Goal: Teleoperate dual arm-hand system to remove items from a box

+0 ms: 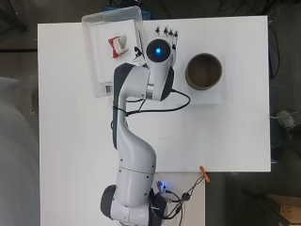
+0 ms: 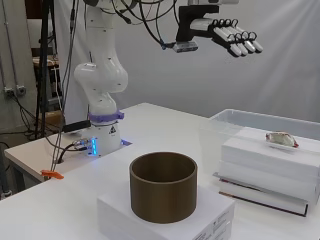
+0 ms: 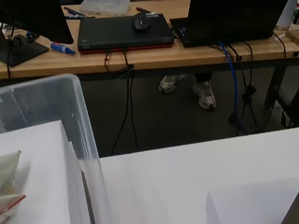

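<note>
The hand (image 2: 227, 34) hangs high above the table (image 2: 150, 130), its fingers (image 2: 245, 42) stretched out nearly straight and close together, pointing forward and slightly down. Nothing sits between the fingers and nothing touches them; the hand is empty.

In the overhead view the hand (image 1: 167, 34) lies over bare tabletop between the clear plastic box (image 1: 91, 56) and the brown cylindrical container (image 1: 203, 71), just beside the box's right wall.

The box stands at the far left part of the table and has a white stack inside it. Inside it, on a white surface, lies a small red-and-white packet (image 1: 118, 45), the only item visible on the stack. From the side, the packet (image 2: 281, 139) rests flat, well below the hand and off to one side of it. The wrist view catches the box's corner (image 3: 70, 107) and an edge of the packet (image 3: 9, 186).

The brown container (image 2: 163, 186) stands upright on a white block (image 2: 165, 222), apart from the box.
</note>
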Robot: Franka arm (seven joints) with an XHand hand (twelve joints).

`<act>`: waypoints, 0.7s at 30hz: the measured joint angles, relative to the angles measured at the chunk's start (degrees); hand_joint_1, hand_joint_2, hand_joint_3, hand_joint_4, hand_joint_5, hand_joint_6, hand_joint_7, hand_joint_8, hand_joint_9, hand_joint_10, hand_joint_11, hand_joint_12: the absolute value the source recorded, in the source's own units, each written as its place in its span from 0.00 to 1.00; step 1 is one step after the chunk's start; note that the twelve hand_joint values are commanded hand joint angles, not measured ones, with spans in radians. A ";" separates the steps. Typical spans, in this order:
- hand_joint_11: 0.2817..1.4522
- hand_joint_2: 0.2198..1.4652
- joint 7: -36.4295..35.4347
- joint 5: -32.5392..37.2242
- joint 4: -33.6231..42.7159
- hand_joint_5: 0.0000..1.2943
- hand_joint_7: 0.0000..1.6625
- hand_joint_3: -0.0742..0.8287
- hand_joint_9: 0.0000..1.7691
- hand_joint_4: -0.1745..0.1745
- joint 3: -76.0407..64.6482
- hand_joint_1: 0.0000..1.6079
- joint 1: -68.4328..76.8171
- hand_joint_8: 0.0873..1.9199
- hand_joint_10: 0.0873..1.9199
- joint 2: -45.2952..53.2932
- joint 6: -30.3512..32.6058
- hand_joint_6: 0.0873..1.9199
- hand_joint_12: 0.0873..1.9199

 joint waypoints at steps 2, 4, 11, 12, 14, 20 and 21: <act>0.12 0.54 -3.36 5.07 2.39 0.30 0.22 0.08 0.25 0.85 4.31 0.08 -7.03 0.00 0.00 -6.22 -1.26 0.00 0.00; 0.11 0.54 -6.84 11.14 5.46 0.29 0.21 0.09 0.25 0.84 12.53 0.06 -16.80 0.00 0.00 -13.91 -2.82 0.00 0.00; 0.12 0.51 -16.52 33.98 15.42 0.30 0.25 0.08 0.28 0.83 40.54 0.04 -46.47 0.00 0.00 -34.55 -8.42 0.00 0.00; 0.12 0.51 -17.50 35.34 15.71 0.30 0.26 0.08 0.29 0.83 41.80 0.04 -47.56 0.00 0.00 -35.36 -8.60 0.00 0.00; 0.13 0.50 -19.61 36.48 16.43 0.30 0.27 0.08 0.30 0.86 44.14 0.05 -48.34 0.00 0.00 -36.52 -9.02 0.00 0.00; 0.15 0.51 -21.72 36.13 14.40 0.30 0.27 0.09 0.29 0.92 45.87 0.04 -46.89 0.00 0.00 -37.50 -8.68 0.00 0.00; 0.16 0.52 -21.72 35.98 13.32 0.29 0.26 0.09 0.29 0.93 45.71 0.04 -46.64 0.00 0.00 -37.67 -8.46 0.00 0.00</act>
